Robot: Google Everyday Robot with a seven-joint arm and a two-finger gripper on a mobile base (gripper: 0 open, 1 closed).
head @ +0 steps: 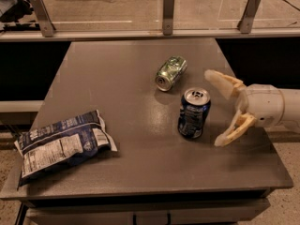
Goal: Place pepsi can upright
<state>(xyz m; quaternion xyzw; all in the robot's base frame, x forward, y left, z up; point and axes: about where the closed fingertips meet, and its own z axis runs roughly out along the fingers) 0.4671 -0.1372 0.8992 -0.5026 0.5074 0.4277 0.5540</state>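
The pepsi can, dark blue with a silver top, stands upright on the grey table, right of centre. My gripper is just to the right of the can, at the same height, open and empty. Its fingers are spread wide and stand clear of the can. The arm comes in from the right edge of the view.
A green-silver can lies on its side just behind and left of the pepsi can. A dark blue snack bag lies at the table's front left corner. A railing with posts runs behind the table.
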